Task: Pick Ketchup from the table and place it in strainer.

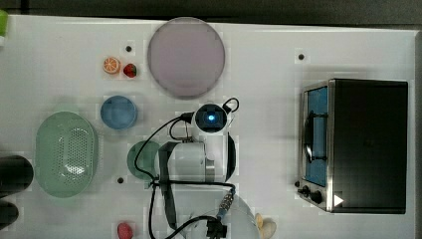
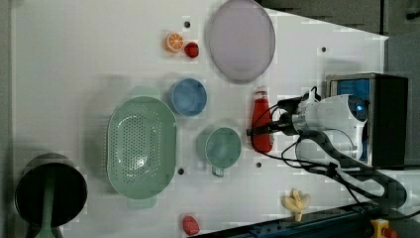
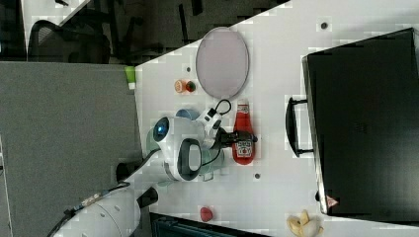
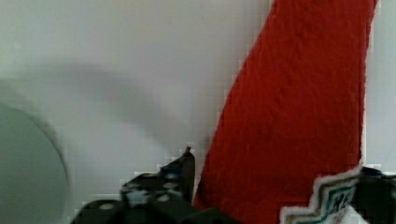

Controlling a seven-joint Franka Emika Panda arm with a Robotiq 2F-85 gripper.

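We find the ketchup (image 2: 262,123) lying flat mid-worktop, its long axis pointing at the far-edge plate (image 2: 241,39). The tool (image 2: 267,130) straddles its body crosswise, fingers apart, not yet clamped. The strainer (image 2: 141,147) sits well apart.

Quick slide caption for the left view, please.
Gripper straddling the lying ketchup, jaws not yet closed on it; strainer sits empty.

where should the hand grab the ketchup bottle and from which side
Grip the ketchup across its wide lower body, coming down from above with one finger on each long flank. It lies flat on the table, and the tapered neck would likely slip.
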